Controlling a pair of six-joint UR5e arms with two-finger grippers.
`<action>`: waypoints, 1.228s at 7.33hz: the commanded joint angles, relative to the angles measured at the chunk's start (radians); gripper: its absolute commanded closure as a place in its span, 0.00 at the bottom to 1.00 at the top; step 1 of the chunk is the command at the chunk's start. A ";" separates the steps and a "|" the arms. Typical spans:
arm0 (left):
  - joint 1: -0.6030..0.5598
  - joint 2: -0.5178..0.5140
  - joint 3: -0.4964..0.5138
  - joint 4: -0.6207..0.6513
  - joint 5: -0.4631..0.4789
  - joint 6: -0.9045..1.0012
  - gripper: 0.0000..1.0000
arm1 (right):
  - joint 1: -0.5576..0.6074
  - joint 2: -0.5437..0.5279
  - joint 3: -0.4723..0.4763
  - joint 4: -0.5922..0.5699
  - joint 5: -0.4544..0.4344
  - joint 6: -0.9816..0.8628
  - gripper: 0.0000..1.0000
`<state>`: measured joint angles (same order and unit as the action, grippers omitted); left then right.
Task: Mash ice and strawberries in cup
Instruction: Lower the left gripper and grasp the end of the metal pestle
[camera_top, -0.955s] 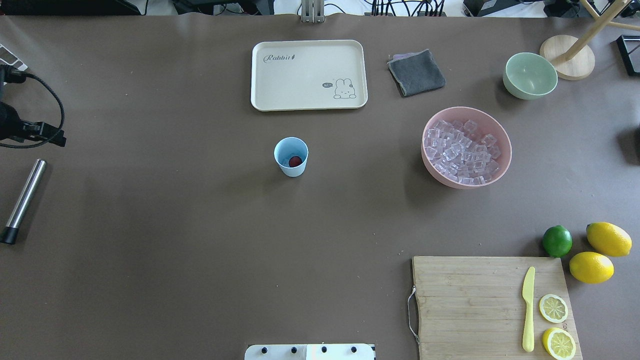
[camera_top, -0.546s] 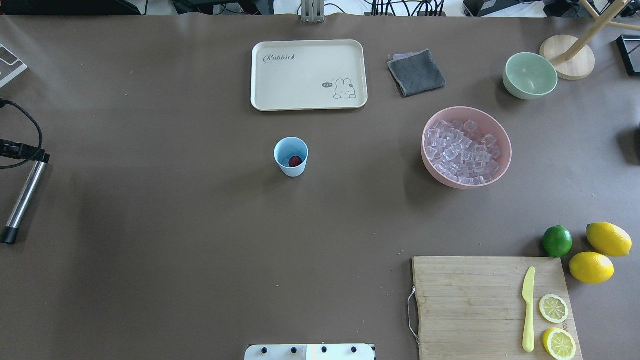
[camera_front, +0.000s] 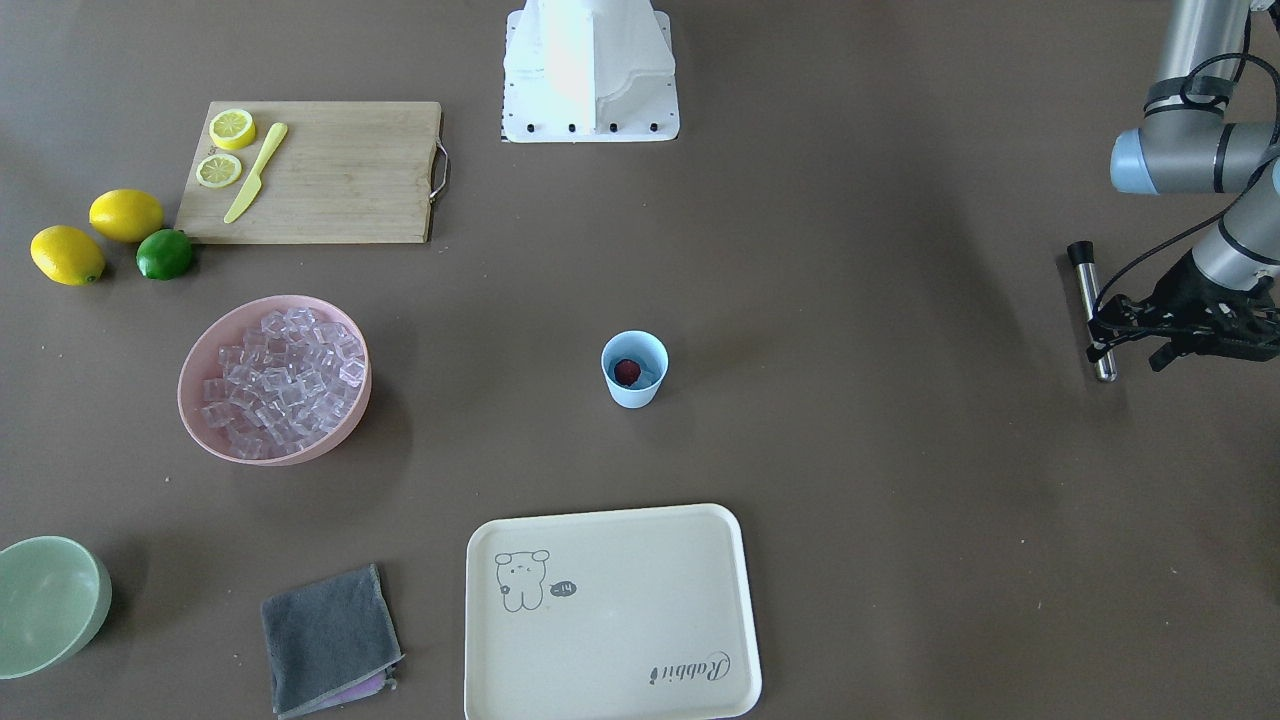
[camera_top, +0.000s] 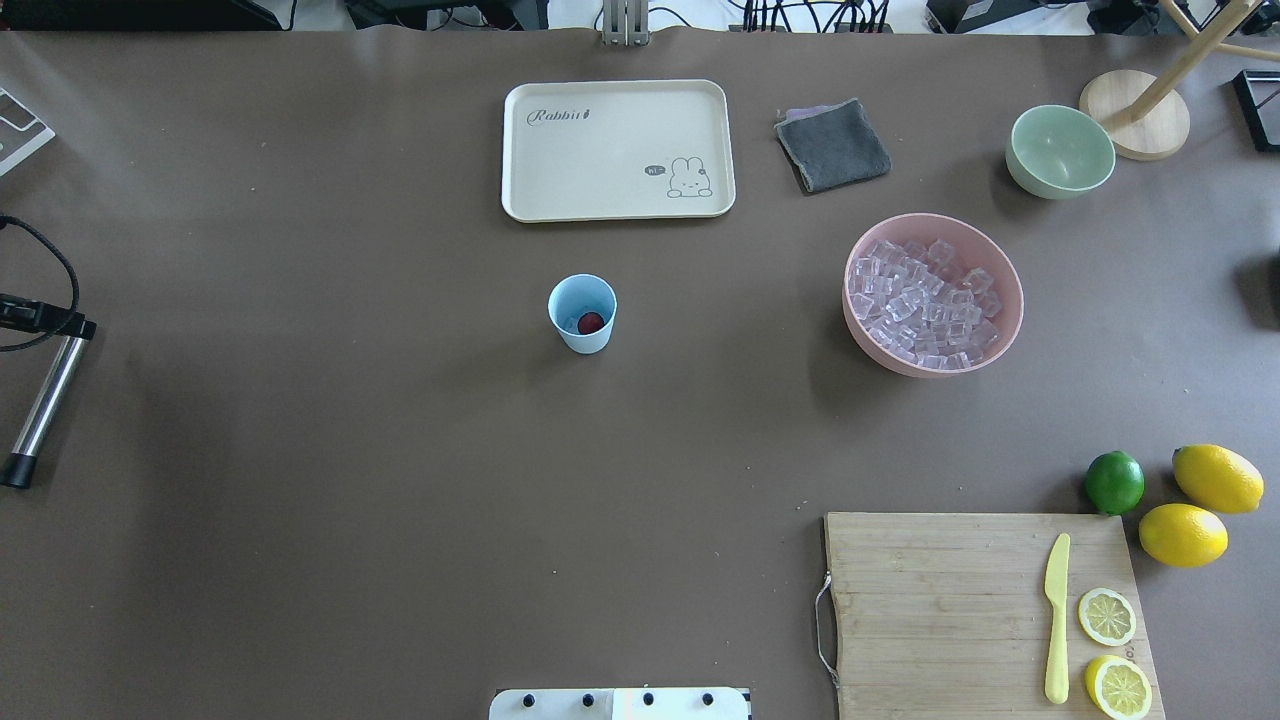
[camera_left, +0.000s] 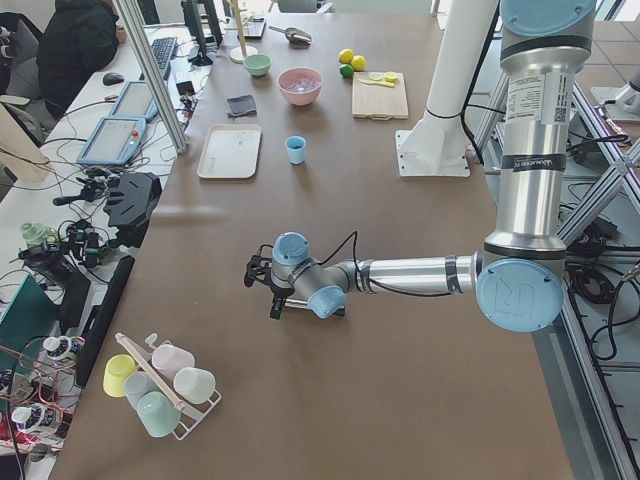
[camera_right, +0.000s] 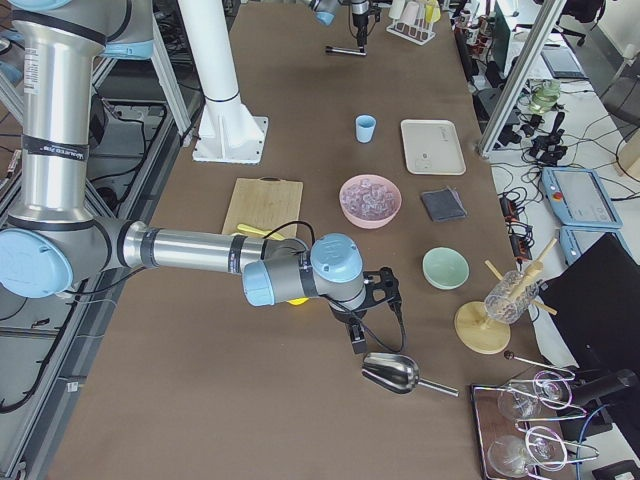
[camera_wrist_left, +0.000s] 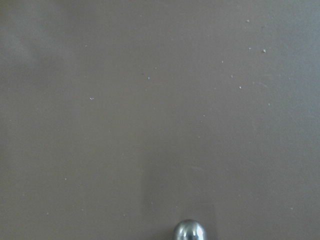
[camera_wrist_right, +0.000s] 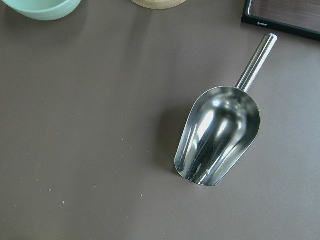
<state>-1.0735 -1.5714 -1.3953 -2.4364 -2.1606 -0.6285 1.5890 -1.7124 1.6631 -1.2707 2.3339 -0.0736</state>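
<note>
The light-blue cup (camera_top: 582, 313) (camera_front: 634, 368) stands mid-table with a red strawberry (camera_top: 591, 322) (camera_front: 627, 371) inside it. Ice (camera_top: 925, 303) (camera_front: 282, 381) fills the pink bowl (camera_top: 1010, 300). My left gripper (camera_front: 1130, 345) (camera_top: 40, 320) hovers at the table's left edge over the far end of a steel muddler (camera_top: 45, 400) (camera_front: 1090, 310), and its fingers look open and hold nothing. That muddler's rounded tip (camera_wrist_left: 189, 231) shows at the bottom of the left wrist view. My right gripper (camera_right: 357, 335) hangs over a steel scoop (camera_wrist_right: 220, 135) (camera_right: 395, 372); it is open.
A cream tray (camera_top: 618, 150) lies behind the cup, with a grey cloth (camera_top: 832, 145) and a pale green bowl (camera_top: 1060, 150) to its right. Near the front right lies a cutting board (camera_top: 930, 610) with a knife (camera_top: 1056, 620), lemon halves, two lemons and a lime (camera_top: 1114, 482).
My left gripper has moved across the table's left edge onto the far end of the muddler. The cup, bowl and muddler have stayed put.
</note>
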 joint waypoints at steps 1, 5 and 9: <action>0.019 0.017 -0.016 -0.001 -0.010 0.003 0.12 | 0.000 -0.007 0.001 0.004 0.002 0.000 0.01; 0.047 0.033 -0.024 -0.001 -0.008 0.003 0.51 | 0.000 0.002 0.000 0.002 -0.002 0.000 0.01; 0.055 0.031 -0.072 0.011 -0.008 0.015 0.71 | 0.000 -0.001 0.001 -0.001 0.001 0.000 0.01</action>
<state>-1.0181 -1.5405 -1.4345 -2.4326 -2.1671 -0.6184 1.5892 -1.7111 1.6631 -1.2710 2.3323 -0.0737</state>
